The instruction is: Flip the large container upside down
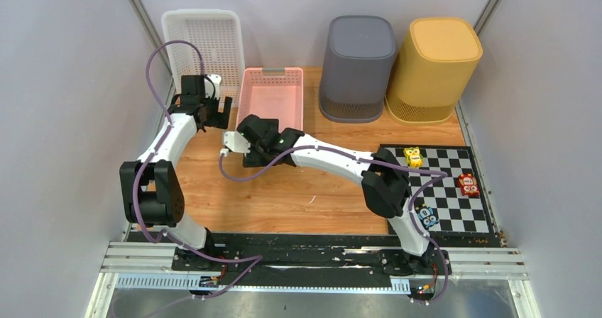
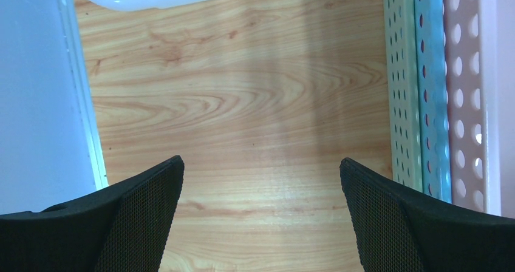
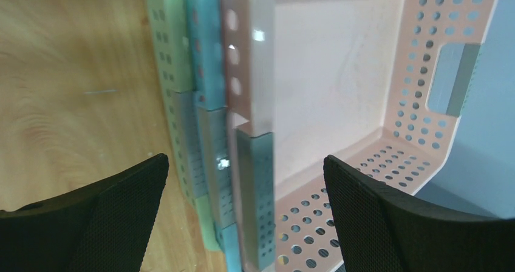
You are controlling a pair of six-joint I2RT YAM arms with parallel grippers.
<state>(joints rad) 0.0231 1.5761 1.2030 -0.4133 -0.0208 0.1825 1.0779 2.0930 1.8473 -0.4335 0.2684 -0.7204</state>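
Perforated rectangular pink basket (image 3: 340, 71) of smooth plastic is nested in blue basket (image 3: 209, 53) and green basket (image 3: 165, 53). Left gripper (image 2: 261, 169) and right gripper (image 3: 246, 163) are held with jaws spread near its rim.

Left gripper (image 2: 261, 166) and right gripper (image 3: 246, 163) gape wide.
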